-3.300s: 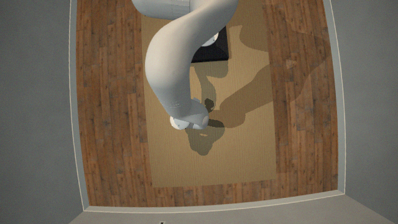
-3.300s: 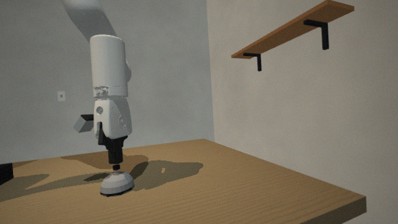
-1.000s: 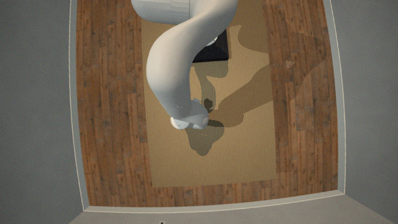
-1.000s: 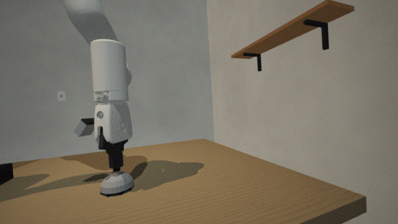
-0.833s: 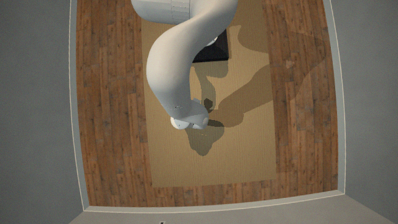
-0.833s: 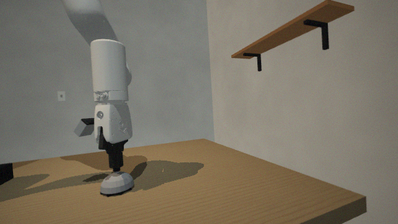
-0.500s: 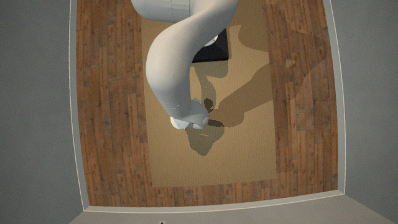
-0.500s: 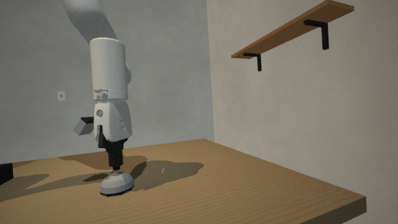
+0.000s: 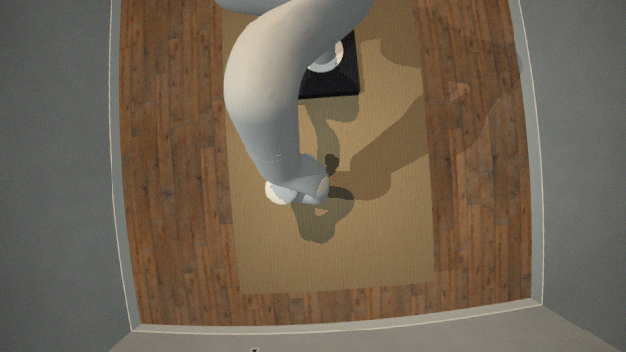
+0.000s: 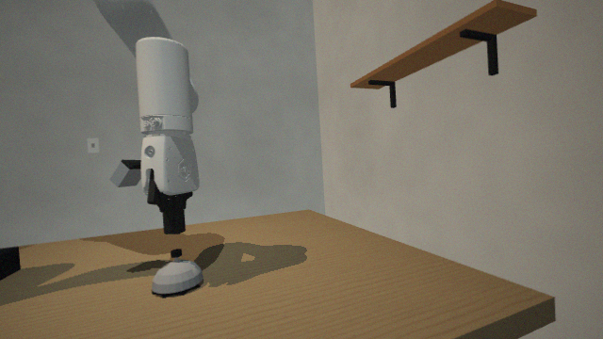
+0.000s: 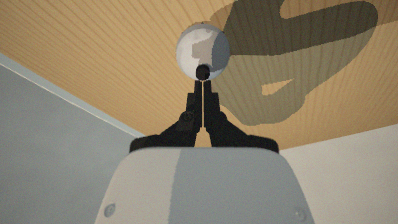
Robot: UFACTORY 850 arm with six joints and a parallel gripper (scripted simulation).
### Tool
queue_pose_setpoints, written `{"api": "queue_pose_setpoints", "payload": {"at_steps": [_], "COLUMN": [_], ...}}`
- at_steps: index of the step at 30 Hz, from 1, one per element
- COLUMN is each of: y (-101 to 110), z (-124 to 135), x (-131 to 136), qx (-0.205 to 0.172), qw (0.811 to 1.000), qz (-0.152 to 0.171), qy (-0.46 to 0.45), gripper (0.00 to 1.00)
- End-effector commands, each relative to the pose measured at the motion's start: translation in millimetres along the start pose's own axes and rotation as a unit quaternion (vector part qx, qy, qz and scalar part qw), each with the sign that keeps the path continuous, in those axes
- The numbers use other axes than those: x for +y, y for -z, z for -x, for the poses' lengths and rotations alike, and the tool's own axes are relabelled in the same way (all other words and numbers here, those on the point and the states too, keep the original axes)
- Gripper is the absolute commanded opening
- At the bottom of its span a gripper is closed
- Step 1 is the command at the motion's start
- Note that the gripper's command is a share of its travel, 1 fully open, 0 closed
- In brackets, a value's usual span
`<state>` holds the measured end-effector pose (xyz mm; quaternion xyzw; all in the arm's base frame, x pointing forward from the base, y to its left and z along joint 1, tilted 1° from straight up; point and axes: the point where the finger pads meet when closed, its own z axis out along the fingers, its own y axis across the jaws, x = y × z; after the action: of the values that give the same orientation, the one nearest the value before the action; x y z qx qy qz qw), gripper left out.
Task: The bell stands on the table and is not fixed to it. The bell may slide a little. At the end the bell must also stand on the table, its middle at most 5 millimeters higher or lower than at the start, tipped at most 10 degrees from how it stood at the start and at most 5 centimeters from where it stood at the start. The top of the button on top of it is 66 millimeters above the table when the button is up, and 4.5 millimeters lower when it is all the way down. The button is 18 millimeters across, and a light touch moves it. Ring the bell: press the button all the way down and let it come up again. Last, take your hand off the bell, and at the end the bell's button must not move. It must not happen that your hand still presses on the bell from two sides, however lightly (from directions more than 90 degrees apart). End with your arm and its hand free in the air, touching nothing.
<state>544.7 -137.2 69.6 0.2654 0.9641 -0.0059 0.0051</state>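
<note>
Bell [image 10: 177,277] — grey dome, black button [image 10: 176,253] — upright on table [image 10: 377,282].
</note>
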Motion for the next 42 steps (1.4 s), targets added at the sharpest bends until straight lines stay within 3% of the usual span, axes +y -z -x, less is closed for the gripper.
{"api": "queue_pose_setpoints", "payload": {"at_steps": [1,15,42], "y": [11.9,31.3,32.2], "z": [0.8,0.7,0.7], "x": [0.2,0.2,0.2], "qx": [-0.001,-0.001,-0.001], "qw": [1.000,1.000,1.000], "qz": [0.000,0.000,0.000], "qy": [0.000,0.000,0.000], "gripper": [0.00,0.00,0.00]}}
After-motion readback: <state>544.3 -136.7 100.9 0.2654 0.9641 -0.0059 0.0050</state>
